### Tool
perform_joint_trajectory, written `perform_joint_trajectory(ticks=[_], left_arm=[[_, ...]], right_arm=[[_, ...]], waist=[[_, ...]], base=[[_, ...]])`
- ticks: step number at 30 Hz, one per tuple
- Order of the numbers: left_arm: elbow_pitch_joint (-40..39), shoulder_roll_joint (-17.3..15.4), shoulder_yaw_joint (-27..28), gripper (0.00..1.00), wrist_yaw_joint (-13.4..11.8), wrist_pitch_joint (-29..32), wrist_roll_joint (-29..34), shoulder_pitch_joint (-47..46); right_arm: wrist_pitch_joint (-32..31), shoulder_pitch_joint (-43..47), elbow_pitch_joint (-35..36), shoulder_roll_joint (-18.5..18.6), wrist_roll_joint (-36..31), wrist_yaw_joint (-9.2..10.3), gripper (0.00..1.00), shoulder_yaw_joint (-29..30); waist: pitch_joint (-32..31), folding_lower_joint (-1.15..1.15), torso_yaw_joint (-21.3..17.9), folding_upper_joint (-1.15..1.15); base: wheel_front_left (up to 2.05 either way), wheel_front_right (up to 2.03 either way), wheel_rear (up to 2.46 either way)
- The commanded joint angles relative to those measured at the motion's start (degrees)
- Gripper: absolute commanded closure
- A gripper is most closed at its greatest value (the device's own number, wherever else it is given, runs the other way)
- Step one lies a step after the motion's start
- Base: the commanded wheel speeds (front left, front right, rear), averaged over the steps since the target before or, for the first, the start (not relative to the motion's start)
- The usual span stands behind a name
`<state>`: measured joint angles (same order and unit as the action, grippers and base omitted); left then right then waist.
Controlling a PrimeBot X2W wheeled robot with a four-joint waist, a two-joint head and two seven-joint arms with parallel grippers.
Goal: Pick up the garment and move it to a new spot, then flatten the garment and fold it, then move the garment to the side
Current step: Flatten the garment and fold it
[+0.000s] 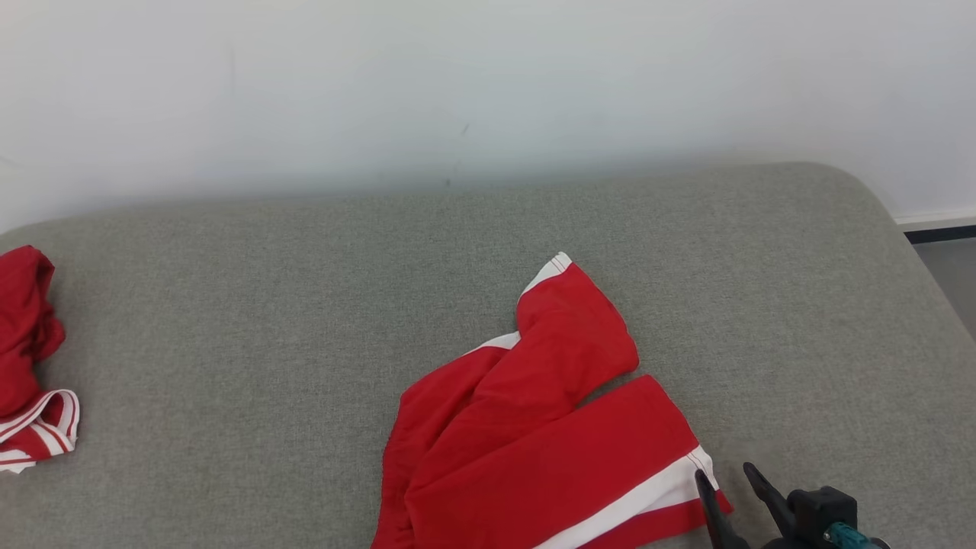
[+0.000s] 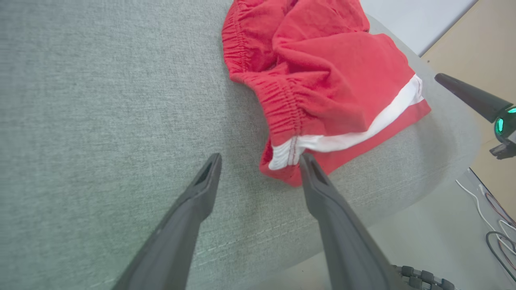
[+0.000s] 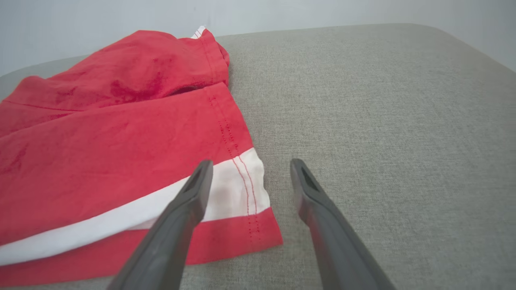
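Grey fabric bench [image 1: 229,305] against a white wall [image 1: 457,76] carries the crumpled red shorts with white stripes [image 1: 534,427] near its front edge. Left gripper [image 2: 261,158] and right gripper [image 3: 250,162], both spread and empty, flank them. Relocation seems done; flattening, folding and setting aside remain.

A plain white wall [image 1: 488,84] spans the upper frame, evenly lit, above a broad grey woven-fabric cushioned surface [image 1: 229,343] with a rounded corner at upper right. A dark skirting strip [image 1: 942,232] and pale grey floor [image 1: 953,282] sit at the right edge.
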<state>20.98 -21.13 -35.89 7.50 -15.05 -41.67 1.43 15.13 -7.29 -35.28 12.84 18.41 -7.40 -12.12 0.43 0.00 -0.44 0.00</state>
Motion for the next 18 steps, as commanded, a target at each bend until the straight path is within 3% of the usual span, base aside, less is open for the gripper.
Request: perform_joint_trajectory(ticks=[1,18], left_arm=[[-0.25,-0.19,0.12,0.00,-0.08,-0.19,-0.11,0.53],[0.07,-1.55,-2.97,0.00,-0.08,-0.19,-3.25,-3.50]], right_arm=[[0.02,0.48,-0.26,0.34,-0.13,-0.18,0.00,0.28],[0.02,-5.80,-7.55,2.04,1.39,-0.18,0.00,-3.40]], waist=[[0.08,0.00,0.23,0.00],[0.97,0.00,0.93,0.00]], base=[[0.00,0.00,0.00],[0.00,0.00,0.00]])
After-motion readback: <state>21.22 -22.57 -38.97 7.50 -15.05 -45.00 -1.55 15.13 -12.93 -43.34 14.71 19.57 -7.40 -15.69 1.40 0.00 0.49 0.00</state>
